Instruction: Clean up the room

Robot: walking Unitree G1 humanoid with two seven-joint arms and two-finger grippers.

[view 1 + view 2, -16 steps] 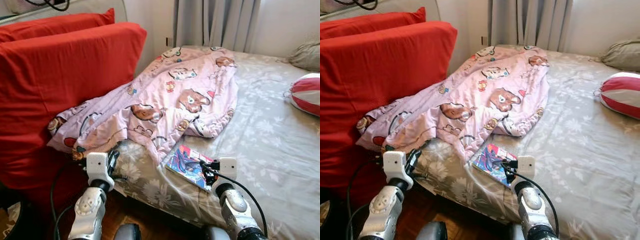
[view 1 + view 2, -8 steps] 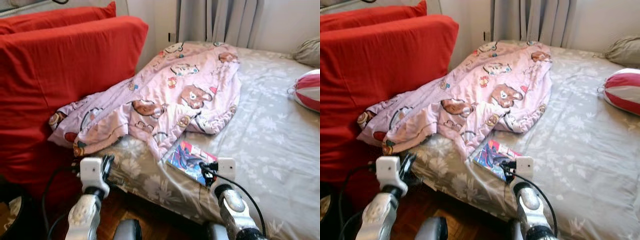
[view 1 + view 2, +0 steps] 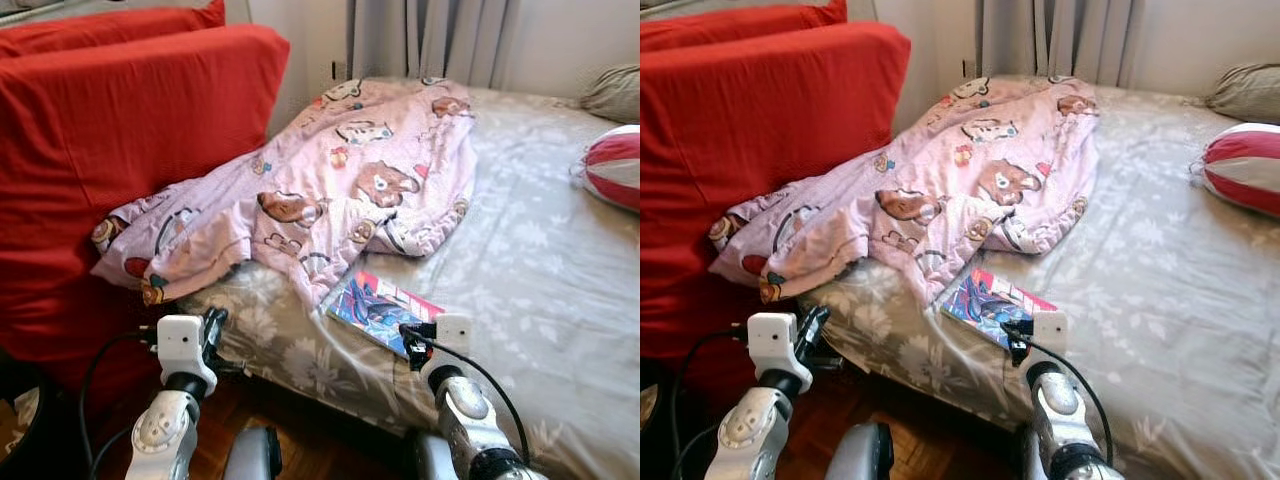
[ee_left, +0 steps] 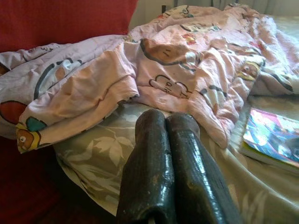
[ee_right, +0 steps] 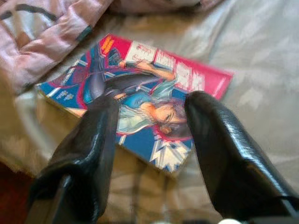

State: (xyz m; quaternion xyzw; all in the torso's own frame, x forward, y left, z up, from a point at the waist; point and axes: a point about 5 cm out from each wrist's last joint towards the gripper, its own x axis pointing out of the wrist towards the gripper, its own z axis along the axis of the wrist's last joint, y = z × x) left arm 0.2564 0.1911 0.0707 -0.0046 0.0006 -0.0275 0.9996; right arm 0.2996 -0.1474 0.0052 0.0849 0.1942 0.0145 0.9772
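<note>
Your right gripper (image 5: 152,126) has its two glossy black fingers spread apart, hovering just above a comic book (image 5: 140,95), one finger over each side of the cover. The book is thin and flat, with a slick cover in bright pink, blue and red, and it lies near the front edge of the bed (image 3: 540,260), lower centre of the head view. Bare sheet opens out to the right of it.

Your left gripper (image 4: 168,140) has its fingers pressed together, holding nothing. It sits at the lower left of the head view, just off the bed's near corner, above a dark wooden floor (image 3: 300,425).

The bed is covered in a smooth grey sheet printed with pale leaves and flowers. A rumpled pink blanket (image 3: 330,190) with cartoon bears sprawls from the upper centre down to the left edge, its lower hem just beside the book. Large red cushions (image 3: 130,130), soft and matte, fill the upper left. A round red and white striped cushion (image 3: 612,165) rests at the right edge, well apart from the book. Grey curtains (image 3: 430,40) hang at the top.
</note>
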